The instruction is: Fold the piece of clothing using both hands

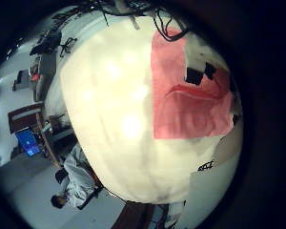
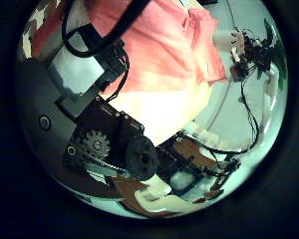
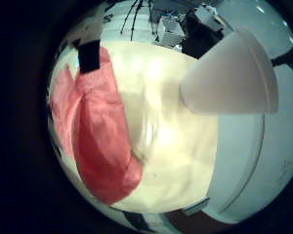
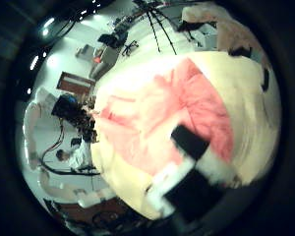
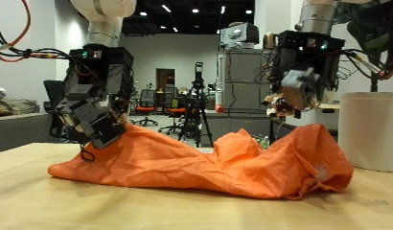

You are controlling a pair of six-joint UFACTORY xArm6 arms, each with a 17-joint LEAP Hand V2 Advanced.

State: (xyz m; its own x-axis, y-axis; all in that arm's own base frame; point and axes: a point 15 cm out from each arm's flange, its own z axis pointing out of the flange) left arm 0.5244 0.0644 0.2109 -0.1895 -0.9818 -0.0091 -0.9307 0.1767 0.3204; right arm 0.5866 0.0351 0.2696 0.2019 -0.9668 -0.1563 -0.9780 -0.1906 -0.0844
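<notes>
An orange piece of clothing (image 5: pixel 209 163) lies crumpled on the wooden table (image 5: pixel 43 206), bunched into ridges. My left hand (image 5: pixel 95 96) hangs over the garment's end, and its fingertips (image 5: pixel 97 142) reach down into the cloth, which rises to them as if pinched. My right hand (image 5: pixel 299 86) hovers just above the raised fold at the other end, fingers relaxed and holding nothing. The palm views show the cloth (image 1: pixel 186 91) (image 3: pixel 98 127) (image 4: pixel 177 108) (image 2: pixel 159 45) spread on the pale tabletop below both hands.
A tall white cylindrical container (image 5: pixel 370 129) stands on the table beside the cloth's end under the right hand, also seen in the right little finger side palm view (image 3: pixel 230 73). Bare tabletop (image 5: pixel 184 211) lies in front of the cloth.
</notes>
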